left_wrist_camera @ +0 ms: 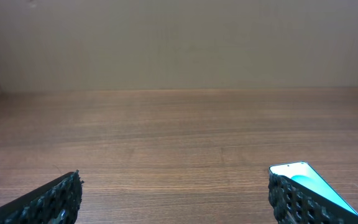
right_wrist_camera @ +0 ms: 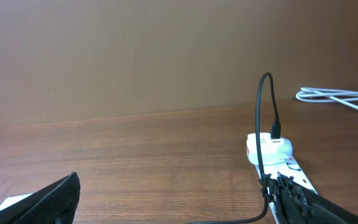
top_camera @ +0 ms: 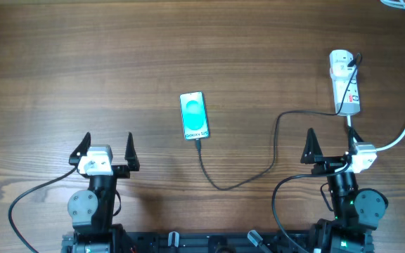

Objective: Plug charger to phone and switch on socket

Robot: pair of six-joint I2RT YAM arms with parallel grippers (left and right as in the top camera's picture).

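Both the left gripper [top_camera: 107, 138] and right gripper [top_camera: 330, 136] are held open. The thin black charger cable [top_camera: 275, 140] is judged limp, best taken behind its small connector tip [top_camera: 199, 143].

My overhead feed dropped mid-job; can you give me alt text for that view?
A phone lies screen-up in the middle of the wooden table, with the tip of the black charger cable at its near end; the cable loops right to the white socket at far right. The left end effector and right end effector sit open near the bottom edge.
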